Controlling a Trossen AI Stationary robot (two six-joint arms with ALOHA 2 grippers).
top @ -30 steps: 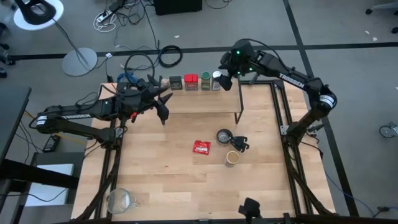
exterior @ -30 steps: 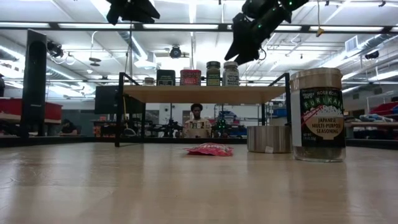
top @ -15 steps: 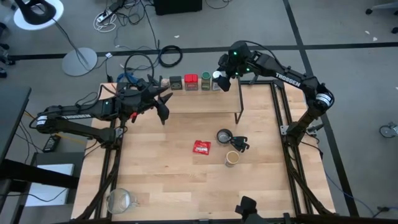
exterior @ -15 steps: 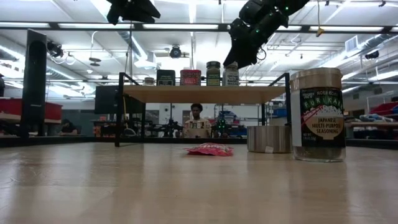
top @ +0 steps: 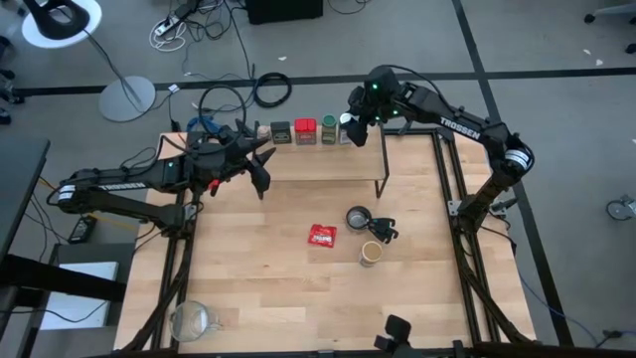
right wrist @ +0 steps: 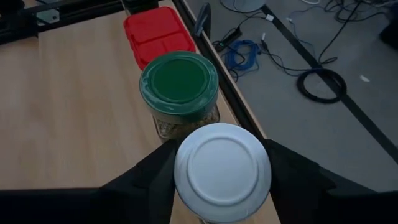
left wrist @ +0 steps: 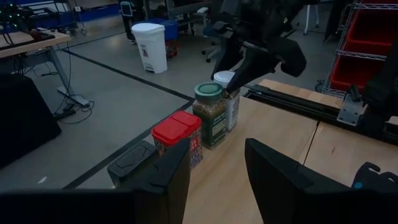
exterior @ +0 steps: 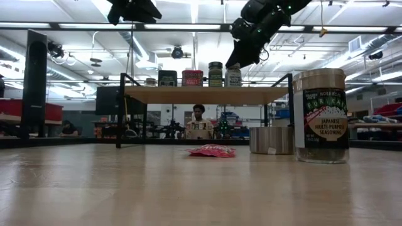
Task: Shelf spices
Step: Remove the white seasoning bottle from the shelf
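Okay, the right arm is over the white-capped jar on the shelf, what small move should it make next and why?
Probably open the right gripper to let go of the jar. The white-capped jar already stands on the shelf beside the green jar, with the fingers on either side of it. One tan-lidded jar is still on the table.

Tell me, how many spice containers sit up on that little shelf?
5, in a row: small jar, dark tin, red tin, green jar, white-capped jar. A sixth, the tan-lidded jar, stands on the table.
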